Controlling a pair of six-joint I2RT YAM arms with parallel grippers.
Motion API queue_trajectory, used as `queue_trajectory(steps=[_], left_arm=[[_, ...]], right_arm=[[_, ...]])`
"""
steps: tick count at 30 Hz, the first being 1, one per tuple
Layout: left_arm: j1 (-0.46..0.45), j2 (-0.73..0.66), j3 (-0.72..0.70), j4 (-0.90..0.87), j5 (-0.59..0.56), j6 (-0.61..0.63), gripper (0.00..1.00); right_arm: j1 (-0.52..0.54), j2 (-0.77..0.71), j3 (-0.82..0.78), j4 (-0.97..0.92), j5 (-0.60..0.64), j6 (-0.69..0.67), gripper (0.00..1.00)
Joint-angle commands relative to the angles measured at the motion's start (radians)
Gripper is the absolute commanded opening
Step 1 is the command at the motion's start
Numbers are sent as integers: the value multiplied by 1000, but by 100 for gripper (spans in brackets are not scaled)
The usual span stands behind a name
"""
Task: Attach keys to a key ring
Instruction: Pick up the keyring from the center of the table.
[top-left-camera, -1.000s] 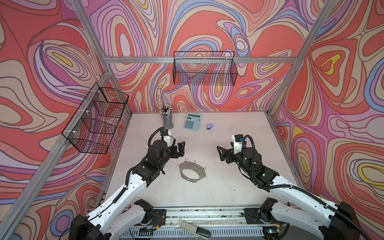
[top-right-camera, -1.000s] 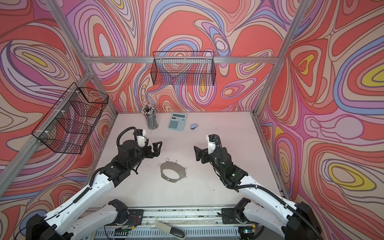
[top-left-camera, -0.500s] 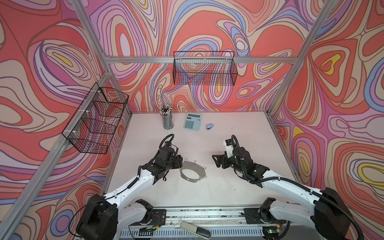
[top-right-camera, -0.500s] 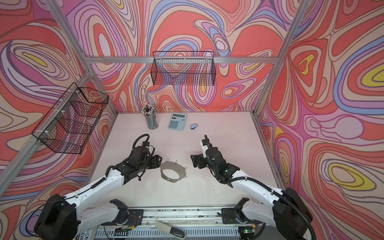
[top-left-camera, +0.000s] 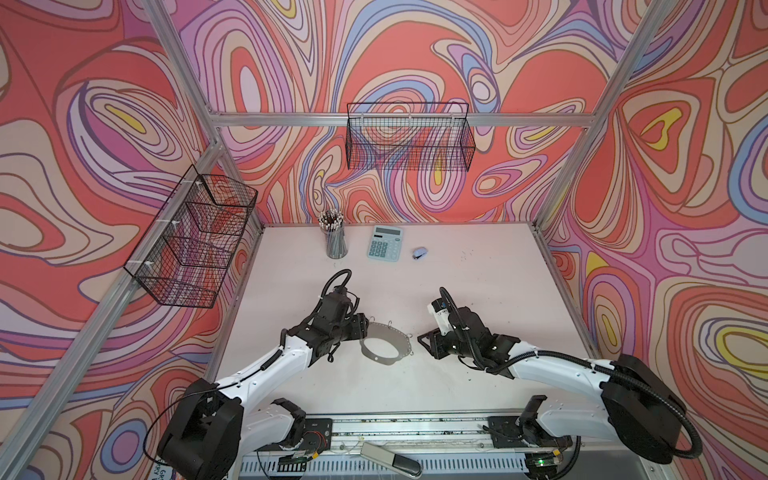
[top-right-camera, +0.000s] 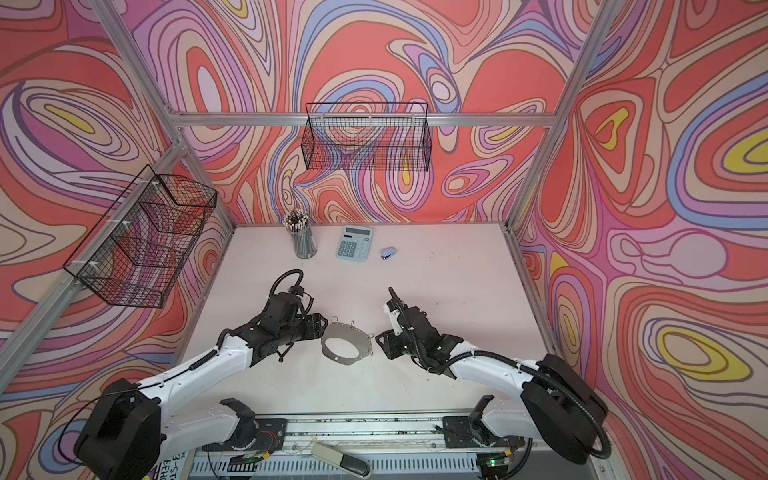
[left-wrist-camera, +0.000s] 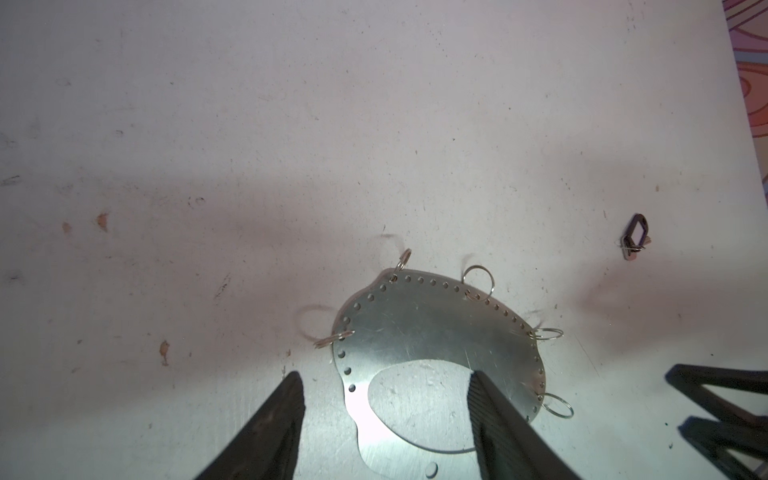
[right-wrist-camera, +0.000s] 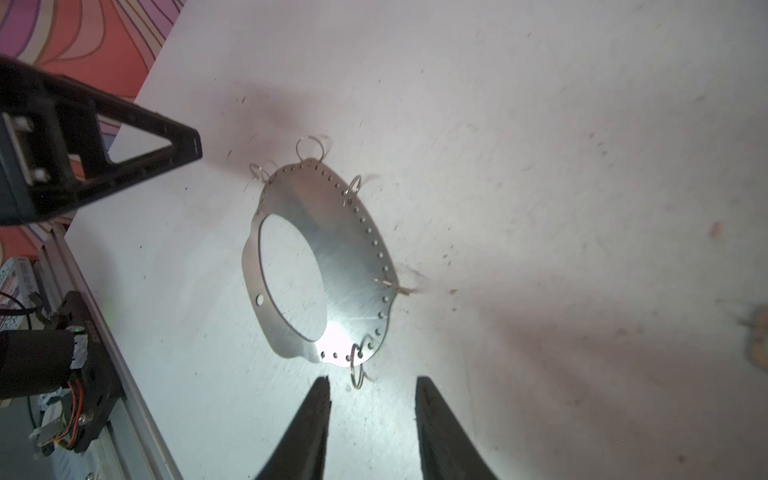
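on the table (top-left-camera: 457, 291), left end effector (left-wrist-camera: 384, 374) and right end effector (right-wrist-camera: 372, 380) flank the key ring (top-left-camera: 386, 332), jaws apart.

Swirly red-purple walls (top-left-camera: 415, 50), two wire baskets (top-left-camera: 409, 137), pale scuffed table (top-left-camera: 478, 270).

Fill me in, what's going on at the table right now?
Both arms are at the flat silver-grey oval metal key ring lying on the table. The left pincer is open, hovering above its band; the right pincer is open just short of a small wire loop. The small silver key with black tag lies apart, not held.
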Motion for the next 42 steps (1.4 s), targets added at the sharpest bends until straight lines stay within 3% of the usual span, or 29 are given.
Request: queue_trajectory(steps=[1, 11, 23, 27, 34, 37, 42], left_arm=[[4, -36, -18, 20, 14, -24, 66], [5, -86, -30, 19, 22, -19, 66], [6, -123, -24, 5, 37, -14, 66], [6, -135, -21, -2, 39, -11, 66], [6, -144, -17, -8, 45, -8, 66], [5, -148, -19, -7, 44, -9, 66], [4, -165, -4, -13, 45, -7, 66]], right_arm=[[49, 34, -13, 59, 18, 60, 33], [109, 178, 27, 96, 93, 53, 28], [109, 260, 87, 105, 116, -13, 9], [110, 260, 92, 91, 119, -22, 6], [110, 286, 114, 35, 104, -43, 8], [110, 287, 116, 33, 111, -48, 0], [109, 206, 98, 63, 151, -60, 0]])
